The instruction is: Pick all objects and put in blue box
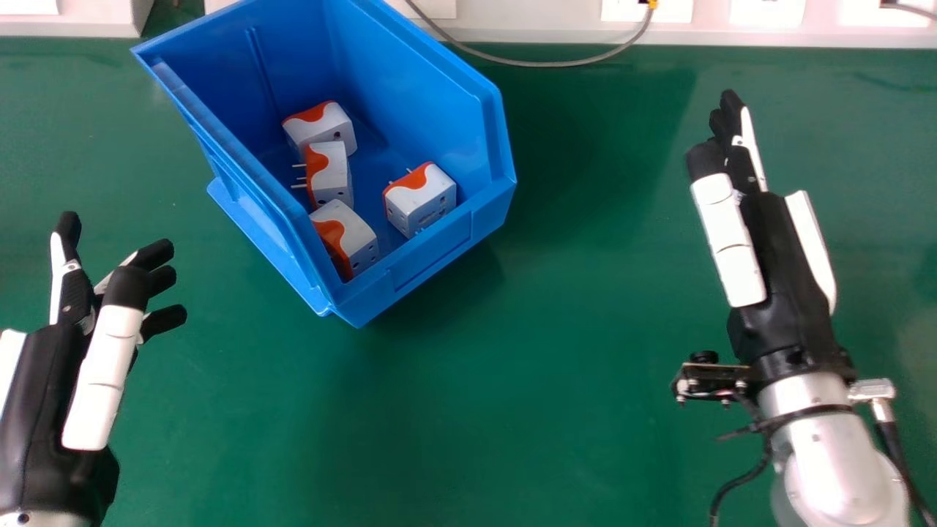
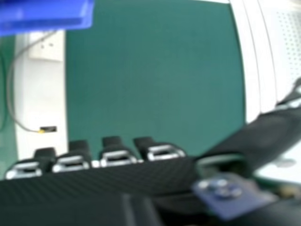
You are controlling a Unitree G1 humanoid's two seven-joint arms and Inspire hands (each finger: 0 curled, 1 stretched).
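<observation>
The right robot hand [image 1: 787,256] is open, its fingers straight and pointing away over the right side of the table [image 1: 476,402]; nothing is in its grip. The left robot hand [image 1: 47,388], at the near left, is open too, its fingers relaxed and slightly bent around nothing.

The table is green and spreads beneath everything. Along its far edge runs a pale strip [image 1: 512,31] with white socket plates.

The blue box [image 1: 461,238] sits on the far part of the table, left of the middle and between the two hands, though farther out. It stands upright with its open top facing up, turned at an angle, and neither hand touches it.

All four white-and-orange plug adapters lie on the floor of the box. Three form a loose row along its left side: the farthest [image 1: 322,128] meets the middle one [image 1: 331,172], whose metal prongs point left, and the nearest [image 1: 348,234] is tilted by the near corner. The fourth [image 1: 421,197] lies apart, to their right.

A thin grey cable [image 1: 549,64] loops from the pale strip onto the table, behind the box.
</observation>
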